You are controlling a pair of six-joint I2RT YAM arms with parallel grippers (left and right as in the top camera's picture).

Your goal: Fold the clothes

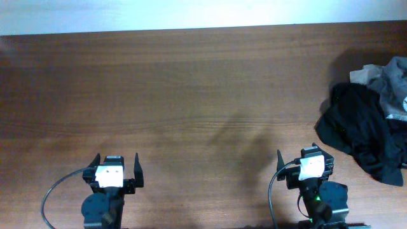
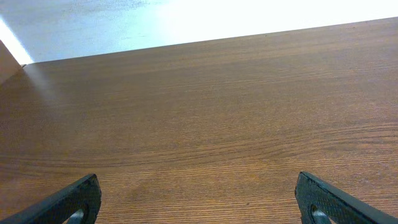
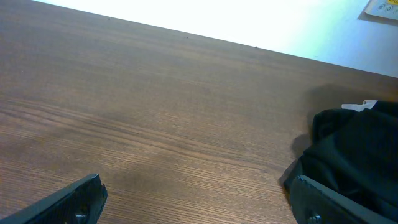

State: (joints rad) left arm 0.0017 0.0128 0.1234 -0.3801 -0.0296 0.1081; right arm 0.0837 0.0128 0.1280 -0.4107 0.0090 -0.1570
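Note:
The clothes (image 1: 394, 81) show as a crumpled grey-olive piece in a heap at the table's far right edge, cut off by the frame. A larger black garment (image 1: 359, 127) lies partly over them. My left gripper (image 1: 116, 156) rests open at the front left with only bare wood between its fingers (image 2: 198, 177). At the front right my right gripper (image 1: 305, 156) is open too and holds nothing (image 3: 198, 179). Its right finger (image 3: 323, 199) sits close beside the black garment (image 3: 354, 149). Neither gripper touches the clothes.
A small pale beige-grey cloth (image 1: 364, 74) pokes out at the top of the heap. The brown wooden table (image 1: 191, 95) runs back to a white wall edge. A cable (image 1: 54, 191) loops beside the left arm.

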